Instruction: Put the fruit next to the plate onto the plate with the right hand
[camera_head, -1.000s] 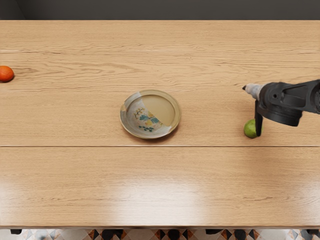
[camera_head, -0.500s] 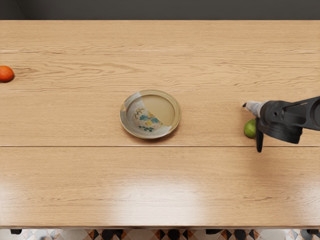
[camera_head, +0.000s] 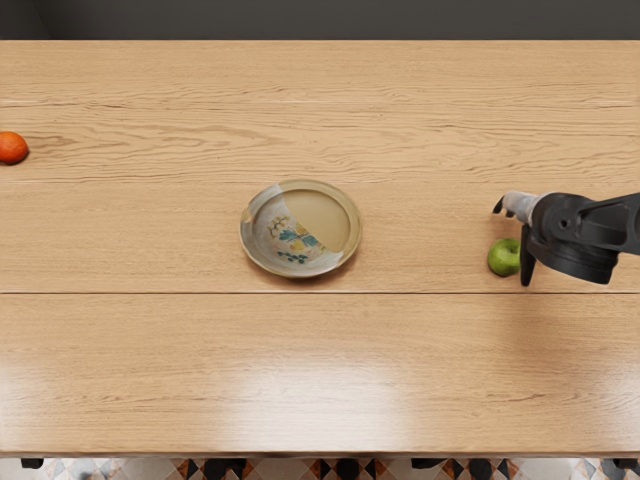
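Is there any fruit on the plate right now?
No, the plate is bare of fruit; the green fruit lies on the table beside the right hand.

Home dining room; long wooden table (camera_head: 320, 360), decorated plate (camera_head: 326, 217), patterned floor tiles (camera_head: 330, 468)

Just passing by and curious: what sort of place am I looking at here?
Likely a computer-rendered dining room or kitchen, not a real one. A long wooden table holds a patterned plate, a green fruit and an orange fruit, and patterned floor tiles show under its near edge.
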